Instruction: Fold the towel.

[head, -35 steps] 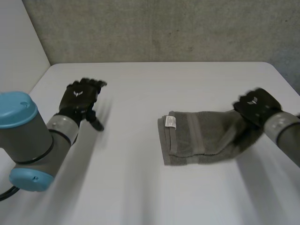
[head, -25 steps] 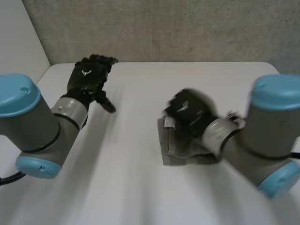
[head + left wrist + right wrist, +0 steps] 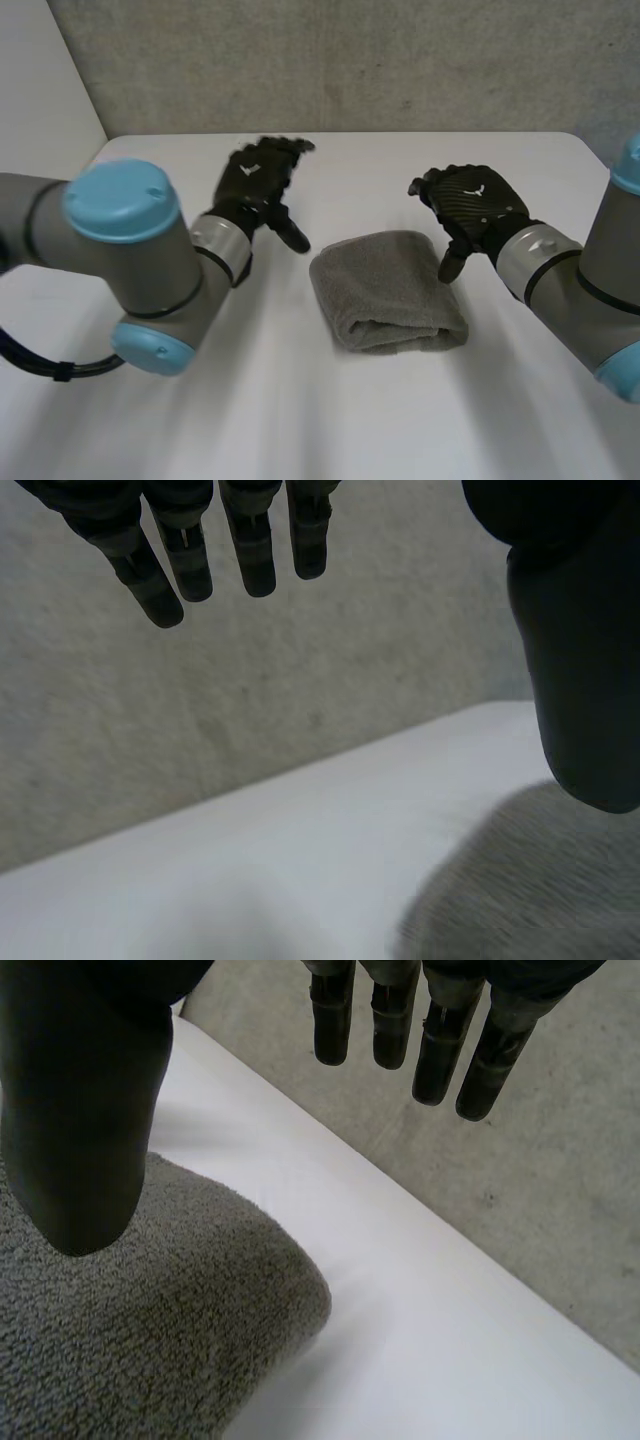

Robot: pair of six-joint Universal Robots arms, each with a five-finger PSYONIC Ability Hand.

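Both empty and uncurled: left robot hand [image 3: 250, 185], right robot hand [image 3: 475, 205] flank folded towel [image 3: 385, 290] on table [image 3: 300, 420].

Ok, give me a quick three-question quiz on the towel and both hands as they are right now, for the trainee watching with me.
1. True or false: the left hand grips the towel.
2. The towel is: A) spread out flat, B) folded into a compact bundle on the table, C) hanging off the table's edge.
3. Fill in: the right hand has its fingers ____ (open or shut).
Key: 1 false, it is open and holds nothing; 2 B; 3 open.
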